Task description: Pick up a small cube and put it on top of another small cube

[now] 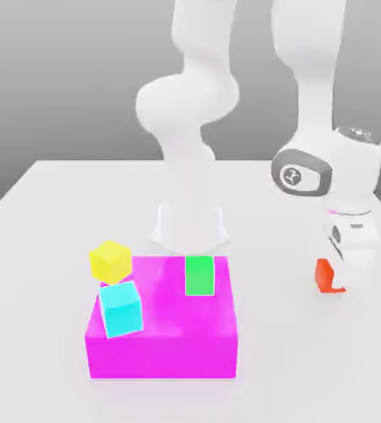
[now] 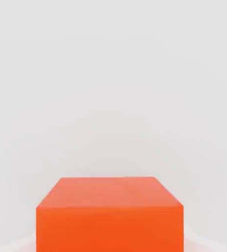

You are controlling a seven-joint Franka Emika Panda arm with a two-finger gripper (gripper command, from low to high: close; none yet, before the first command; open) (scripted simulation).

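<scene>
Magenta block (image 1: 164,330), nearest the exterior camera and the biggest thing on the counter (image 1: 28,248), seems to serve as a raised platform: a small green cube (image 1: 199,275) lies on its top near the arm's base, and a cyan cube (image 1: 121,309) sits tilted at its corner on the exterior view's left. A yellow cube (image 1: 110,261) rests just behind the cyan one, touching or nearly so. Well apart, toward the exterior view's right, the end effector (image 1: 350,273) is lowered to the counter beside the small orange-red cube (image 1: 329,277), presumably the one to be lifted; the hand view shows that cube (image 2: 110,216) close below. Whether the end effector is clamped on it or apart, I cannot tell.
</scene>
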